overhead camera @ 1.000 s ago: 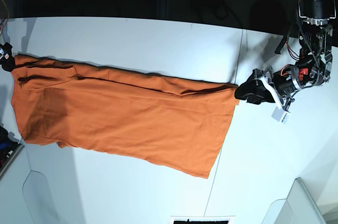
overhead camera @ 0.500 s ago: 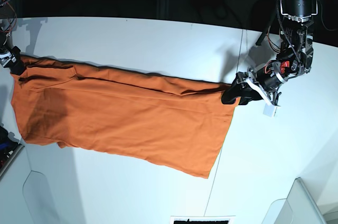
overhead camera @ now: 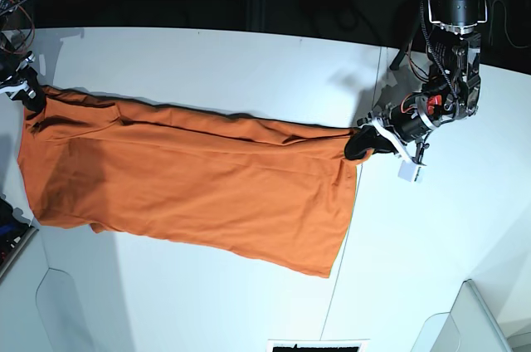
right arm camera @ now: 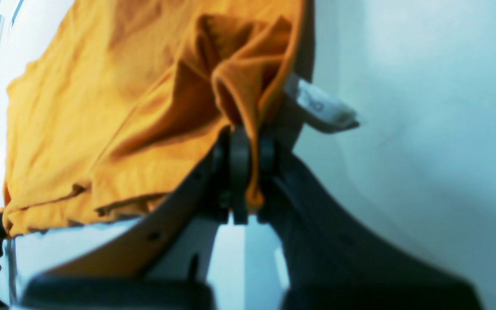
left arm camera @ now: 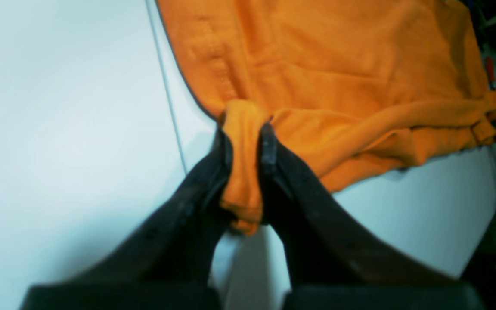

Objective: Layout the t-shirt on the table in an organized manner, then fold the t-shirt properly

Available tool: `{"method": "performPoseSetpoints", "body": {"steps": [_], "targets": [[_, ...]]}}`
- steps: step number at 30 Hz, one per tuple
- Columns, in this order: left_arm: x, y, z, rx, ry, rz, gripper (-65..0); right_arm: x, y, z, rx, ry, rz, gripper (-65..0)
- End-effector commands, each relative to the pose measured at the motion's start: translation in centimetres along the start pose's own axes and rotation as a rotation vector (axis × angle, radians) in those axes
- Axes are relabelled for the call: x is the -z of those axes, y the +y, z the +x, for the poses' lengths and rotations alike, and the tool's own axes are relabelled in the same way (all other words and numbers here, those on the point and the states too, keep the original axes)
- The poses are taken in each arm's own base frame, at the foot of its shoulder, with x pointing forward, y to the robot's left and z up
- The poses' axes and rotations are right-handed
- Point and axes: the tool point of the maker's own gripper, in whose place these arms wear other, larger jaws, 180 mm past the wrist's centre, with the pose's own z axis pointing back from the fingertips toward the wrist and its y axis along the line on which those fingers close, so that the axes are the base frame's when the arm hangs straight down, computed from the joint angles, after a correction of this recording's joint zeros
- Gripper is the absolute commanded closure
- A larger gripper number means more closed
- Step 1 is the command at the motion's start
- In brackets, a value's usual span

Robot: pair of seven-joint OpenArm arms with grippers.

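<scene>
My left hand point(left arm camera: 246, 144) is pressed together on a bunched corner of the t-shirt point(left arm camera: 338, 82), a roll of orange cloth squeezed between the two black fingers point(left arm camera: 269, 146) and hanging out below them. My right hand point(right arm camera: 248, 150) is likewise pinched shut on a fold of the t-shirt's edge; a small white tag point(right arm camera: 321, 107) sticks out just beside that grip. In the base view my left hand point(overhead camera: 358, 146) sits low over the table point(overhead camera: 207, 61) at the shirt's right corner, its arm point(overhead camera: 452, 45) dropping from above and bending at the wrist toward the cloth. My right hand point(overhead camera: 25, 90) holds the opposite far corner at the left edge of that view; little of its arm shows. The t-shirt point(overhead camera: 191, 190) lies spread along the table between the two grips, its far edge pulled into a long ridge of folds, its near edge slanting down to the right.
</scene>
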Motion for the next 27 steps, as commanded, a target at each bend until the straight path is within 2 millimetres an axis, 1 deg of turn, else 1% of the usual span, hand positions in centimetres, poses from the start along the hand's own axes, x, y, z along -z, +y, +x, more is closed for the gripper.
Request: {"method": "performPoseSetpoints", "body": {"steps": [1, 3, 8, 11, 15, 18, 21, 25, 26, 27], "targets": [[-0.7, 0.6, -0.5, 0.032, 0.065, 0.024, 0.0, -0.7, 1.0, 2.3, -0.037, -0.051, 0.042, 0.0], [-1.7, 0.2, -0.7, 0.054, 0.083, 0.017, 0.0, -1.4, 1.1, 2.1, -0.038, -0.048, 0.056, 0.0], [-5.2, -1.1, -1.4, 0.151, 0.088, 0.013, 0.0, -3.8, 0.2, 0.6, -0.112, -0.006, 0.008, 0.0], [-6.3, -1.8, -2.5, 0.190, 0.114, 0.015, 0.0, -5.1, 0.0, 0.3, -0.159, 0.013, -0.016, 0.0], [-7.2, -2.9, -4.8, 0.192, 0.150, 0.003, 0.0, -6.9, -1.0, -0.3, -0.207, 0.054, -0.054, 0.0], [-7.7, -3.6, -5.9, 0.190, 0.164, -0.004, 0.0, -7.7, -1.3, -0.4, -0.236, 0.074, -0.073, 0.0], [-8.0, -4.1, -6.1, 0.195, 0.159, -0.013, 0.0, -8.0, -1.6, -0.8, -0.240, 0.086, -0.084, 0.0], [-8.0, -4.2, -6.1, 0.198, 0.159, -0.013, 0.0, -8.1, -1.8, -1.0, -0.239, 0.092, -0.090, 0.0], [-8.0, -4.2, -6.0, 0.198, 0.157, -0.014, -1.3, -8.1, -1.8, -0.9, -0.240, 0.086, -0.090, 0.0], [-8.0, -4.2, -6.0, 0.198, 0.157, -0.013, -6.9, -8.0, -1.8, -0.9, -0.242, 0.082, -0.092, 0.0]]}}
